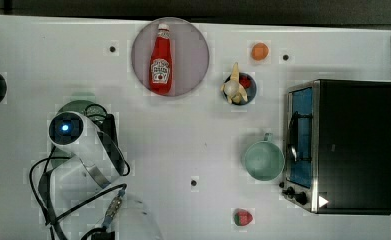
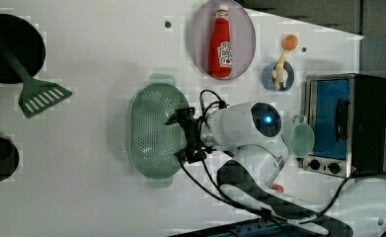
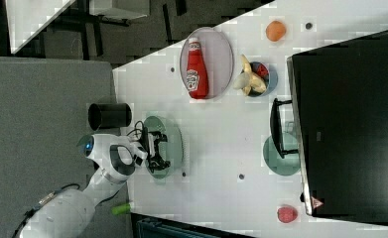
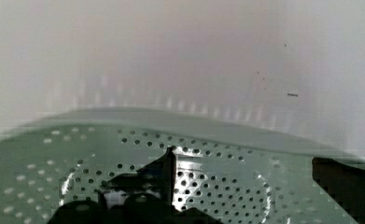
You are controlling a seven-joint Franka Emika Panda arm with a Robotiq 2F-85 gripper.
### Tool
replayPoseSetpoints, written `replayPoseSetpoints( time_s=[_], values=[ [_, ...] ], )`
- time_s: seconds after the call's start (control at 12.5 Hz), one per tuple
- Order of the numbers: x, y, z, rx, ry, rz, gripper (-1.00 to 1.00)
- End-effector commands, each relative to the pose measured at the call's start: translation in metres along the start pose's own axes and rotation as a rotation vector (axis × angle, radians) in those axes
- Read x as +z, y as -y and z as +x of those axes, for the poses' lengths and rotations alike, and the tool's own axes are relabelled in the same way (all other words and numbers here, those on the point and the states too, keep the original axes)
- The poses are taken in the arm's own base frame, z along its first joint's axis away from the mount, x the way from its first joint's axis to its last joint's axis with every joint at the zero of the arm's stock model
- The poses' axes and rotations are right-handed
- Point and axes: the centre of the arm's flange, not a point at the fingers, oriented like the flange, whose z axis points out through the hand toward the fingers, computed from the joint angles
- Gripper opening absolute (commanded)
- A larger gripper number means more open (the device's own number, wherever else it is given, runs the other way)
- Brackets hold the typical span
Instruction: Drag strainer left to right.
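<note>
My hand [image 2: 186, 136] hangs over the strainer [image 2: 151, 131] with its fingers spread wide and nothing between them. In the left view the two dark fingers [image 2: 176, 117] sit above the rim on the strainer's right side; whether they touch the rim I cannot tell. In the wrist view the perforated green bowl lies close beneath me, and two dark fingers show against it.

I take the oven [image 1: 340, 145] as my landmark. The strainer rests on the white table [image 1: 198, 130], well apart from the oven, at the far side of the table from it. In the top view my arm covers most of the strainer, leaving a bit of green rim [image 1: 75, 105] showing. In the right view the strainer [image 3: 174, 146] sits under my hand [image 3: 154, 148], beside a black cup [image 3: 109, 115].

Just beside the oven's door stands the mug [image 1: 263, 159], its handle turned away from my arm. Near the oven's upper corner in the top view is a small bowl [image 1: 250, 92] with a banana [image 1: 234, 86] in it, and an orange [image 1: 259, 51] beyond that. A strawberry [image 1: 242, 217] lies near the oven's knobs. Farther from the oven, a ketchup bottle [image 1: 161, 60] lies on a plate [image 1: 195, 55]. In the left view a green spatula [image 2: 35, 94] lies farther from the oven than the strainer does.
</note>
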Motion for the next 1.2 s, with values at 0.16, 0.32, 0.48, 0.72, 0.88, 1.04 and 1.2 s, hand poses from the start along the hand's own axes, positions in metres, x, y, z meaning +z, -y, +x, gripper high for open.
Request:
replayPoseSetpoints(
  time_s=[0.16, 0.32, 0.48, 0.72, 0.88, 1.04, 1.2],
  values=[
    [-0.003, 0.013, -0.008, 0.064, 0.022, 0.056, 1.00],
    [-0.001, 0.012, 0.001, 0.076, 0.013, 0.052, 1.00],
    [-0.002, 0.012, 0.014, 0.096, 0.002, 0.053, 1.00],
    [-0.005, 0.006, 0.038, 0.128, -0.020, 0.049, 1.00],
    [-0.004, 0.000, 0.057, 0.151, -0.033, 0.042, 1.00],
    [-0.004, -0.002, 0.076, 0.176, -0.041, 0.044, 1.00],
    [-0.005, -0.002, 0.093, 0.196, -0.044, 0.051, 1.00]
  ],
)
